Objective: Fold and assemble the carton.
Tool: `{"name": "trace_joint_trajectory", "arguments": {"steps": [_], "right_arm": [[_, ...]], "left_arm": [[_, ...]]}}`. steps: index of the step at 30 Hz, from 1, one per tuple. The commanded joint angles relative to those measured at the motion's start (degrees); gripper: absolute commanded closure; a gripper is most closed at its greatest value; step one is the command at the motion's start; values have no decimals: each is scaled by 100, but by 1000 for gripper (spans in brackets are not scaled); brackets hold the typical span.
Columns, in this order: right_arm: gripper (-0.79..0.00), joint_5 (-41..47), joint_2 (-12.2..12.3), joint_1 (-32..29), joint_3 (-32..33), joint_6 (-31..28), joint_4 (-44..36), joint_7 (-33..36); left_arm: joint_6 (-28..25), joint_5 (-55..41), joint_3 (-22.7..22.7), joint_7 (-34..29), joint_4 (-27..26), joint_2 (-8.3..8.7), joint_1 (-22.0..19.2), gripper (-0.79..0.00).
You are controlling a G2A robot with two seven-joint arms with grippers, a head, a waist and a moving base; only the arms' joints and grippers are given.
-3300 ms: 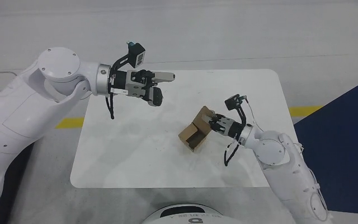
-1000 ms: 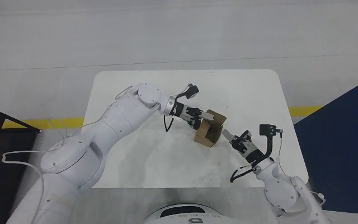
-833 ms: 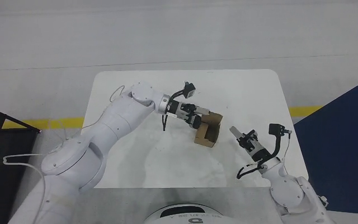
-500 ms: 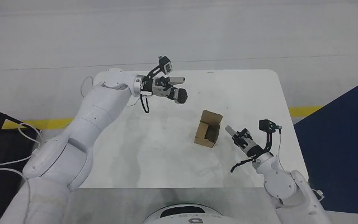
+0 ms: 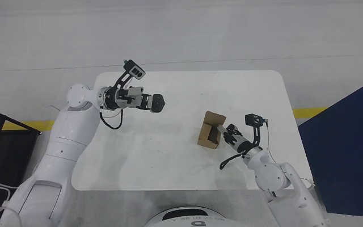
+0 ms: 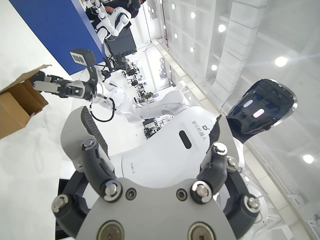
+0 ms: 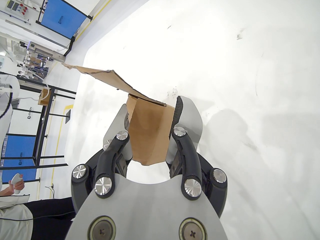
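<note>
Right wrist view, right pincer [image 7: 151, 104] closing on carton [image 7: 147, 132]

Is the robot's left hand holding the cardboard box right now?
No, the left hand is open and empty, and the carton stands well apart from it.

The top view looks down on the whole surface [image 5: 170, 164]. The left wrist view, behind the left end effector [image 6: 151, 113], faces the robot's body, with the carton [image 6: 17, 108] at the left edge. The right wrist view, behind the right end effector [image 7: 152, 104], has it close ahead.
</note>
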Motion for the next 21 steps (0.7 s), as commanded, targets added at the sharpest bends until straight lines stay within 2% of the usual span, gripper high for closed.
{"name": "trace_joint_trajectory", "arguments": {"steps": [1, 5, 9, 12, 13, 17, 18, 21], "right_arm": [[-394, 5, 4, -98, 34, 2, -119, -9], [-385, -11, 8, -230, 58, 176, -182, 108], [-369, -166, -12, -86, -140, 511, -131, 234], [-323, -262, -25, 83, -301, 731, -63, 462], [-299, -295, -31, 153, -352, 803, -36, 513], [-25, -329, -57, 357, -513, 1025, 2, 611], [0, -393, -60, 386, -540, 1110, 11, 618], [0, -761, -69, 459, -683, 1472, -17, 661]], "left_arm": [[50, 17, -147, 0, -228, 46, 200, -785], [110, 47, -250, 0, -517, 76, 371, -785], [152, 179, -249, 0, -574, 89, 391, -785], [121, 187, -266, 0, -590, 86, 398, -785], [116, 191, -270, 0, -590, 85, 404, -785], [87, 214, -293, 18, -586, 81, 429, -785], [83, 223, -300, 22, -585, 80, 437, -785], [95, 293, -321, 41, -590, 83, 449, -785]]}}
